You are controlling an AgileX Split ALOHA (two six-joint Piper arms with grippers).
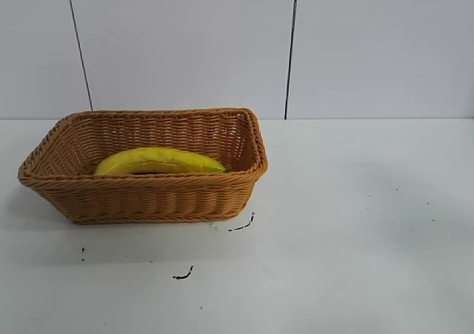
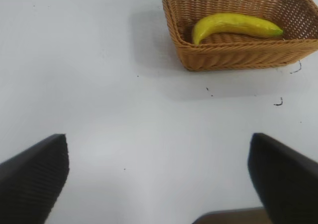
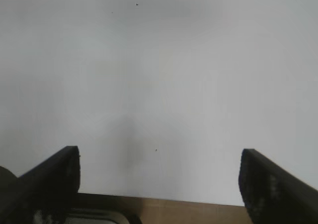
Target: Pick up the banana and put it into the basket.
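The yellow banana [image 1: 158, 161] lies lengthwise inside the tan wicker basket [image 1: 148, 198] at the table's left; both also show in the left wrist view, the banana [image 2: 233, 25] in the basket [image 2: 238, 57]. My left gripper [image 2: 158, 177] is open and empty, well away from the basket, over bare white table near the table edge. My right gripper [image 3: 159, 182] is open and empty over bare table at its edge. Neither gripper shows in the exterior view.
The white table [image 1: 355, 223] carries small black marks [image 1: 241, 226] in front of the basket. A white panelled wall [image 1: 185, 45] stands behind. A brown strip [image 3: 189, 211] beyond the table edge shows under the right gripper.
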